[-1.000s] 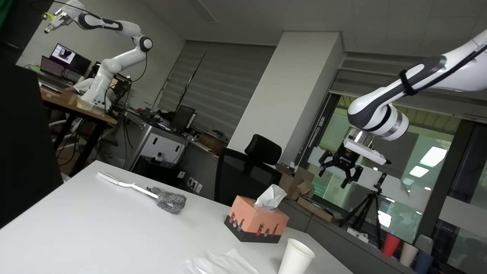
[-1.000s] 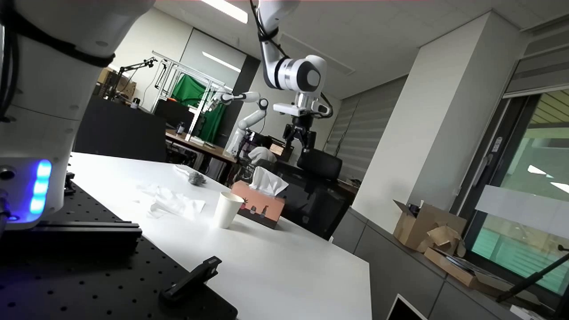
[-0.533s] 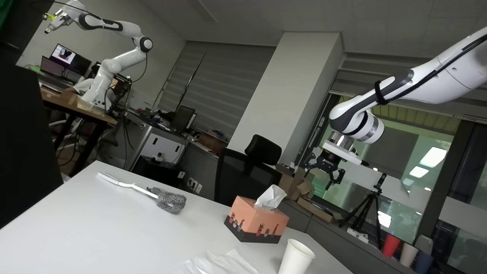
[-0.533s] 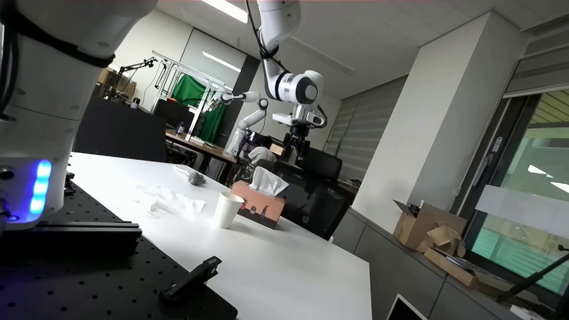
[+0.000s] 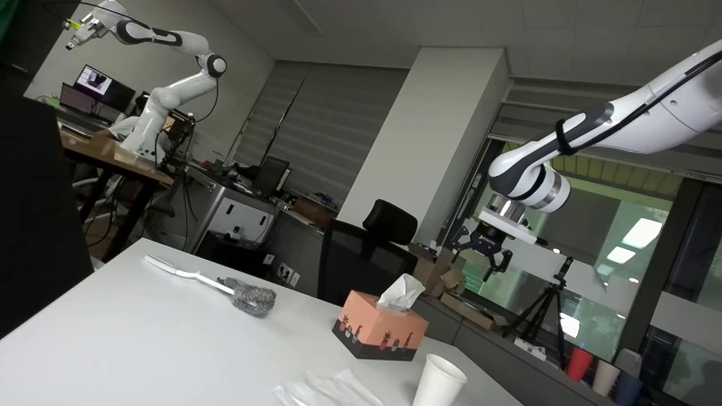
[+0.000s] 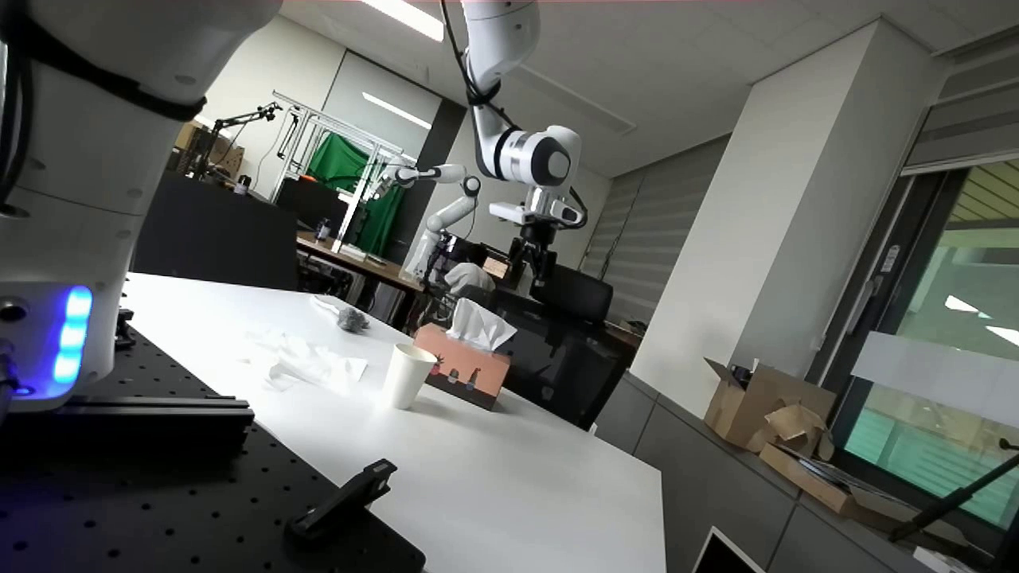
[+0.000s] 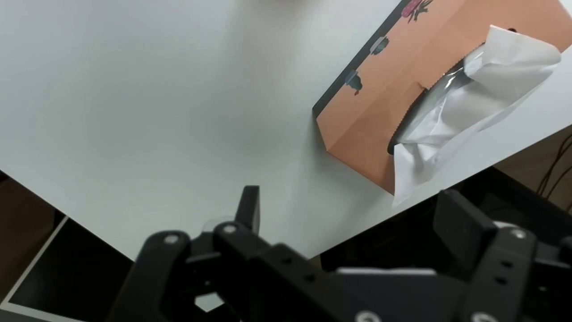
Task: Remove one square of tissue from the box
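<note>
In the wrist view I see my tool (image 7: 354, 213) with its two fingers spread widely apart. In both exterior views it hangs in the air, higher than the tissue box (image 5: 381, 326) and apart from it. The box stands on the white counter (image 5: 169, 338), near to the edge, and from its top opening one white tissue (image 5: 401, 292) is sticking up. In the wrist view the box is at the upper right, and one corner of the tissue points down in the picture. Near the box, a white cup (image 6: 407, 376) stands upright. Some crumpled white material (image 6: 310, 366) lies also on the counter; I cannot tell if it is one piece or several. Well apart from the box lies a duster (image 5: 254, 299) with grey head and white handle. Beyond the counter edge stands a black chair (image 5: 364, 256).
</note>
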Robot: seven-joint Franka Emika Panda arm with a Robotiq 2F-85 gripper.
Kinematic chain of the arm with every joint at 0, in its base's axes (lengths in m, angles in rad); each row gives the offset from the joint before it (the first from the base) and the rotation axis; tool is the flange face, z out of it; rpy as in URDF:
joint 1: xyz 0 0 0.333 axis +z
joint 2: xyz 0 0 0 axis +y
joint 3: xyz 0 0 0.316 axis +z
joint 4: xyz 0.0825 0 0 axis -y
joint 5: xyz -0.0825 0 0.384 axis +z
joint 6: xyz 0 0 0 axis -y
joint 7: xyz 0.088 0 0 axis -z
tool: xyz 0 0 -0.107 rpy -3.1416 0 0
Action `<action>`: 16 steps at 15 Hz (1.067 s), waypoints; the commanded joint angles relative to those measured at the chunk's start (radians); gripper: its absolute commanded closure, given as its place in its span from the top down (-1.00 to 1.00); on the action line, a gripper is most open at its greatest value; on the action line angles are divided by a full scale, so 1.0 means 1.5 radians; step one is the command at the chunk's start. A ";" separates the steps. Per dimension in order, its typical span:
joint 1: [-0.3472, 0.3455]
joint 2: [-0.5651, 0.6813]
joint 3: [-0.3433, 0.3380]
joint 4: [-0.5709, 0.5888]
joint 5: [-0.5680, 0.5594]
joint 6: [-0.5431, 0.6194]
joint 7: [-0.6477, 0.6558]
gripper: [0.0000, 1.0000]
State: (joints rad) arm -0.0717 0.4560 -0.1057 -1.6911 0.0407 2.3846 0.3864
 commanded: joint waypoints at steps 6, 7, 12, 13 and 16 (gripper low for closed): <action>0.035 0.139 -0.022 0.163 0.070 -0.040 0.194 1.00; 0.039 0.161 -0.019 0.185 0.079 -0.049 0.221 1.00; 0.052 0.252 -0.007 0.280 0.110 -0.072 0.301 1.00; 0.055 0.265 -0.007 0.295 0.108 -0.076 0.311 0.50; 0.058 0.292 -0.008 0.336 0.105 -0.093 0.336 0.19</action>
State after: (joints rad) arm 0.0162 0.8392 -0.1132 -1.2983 0.1949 2.3027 0.8244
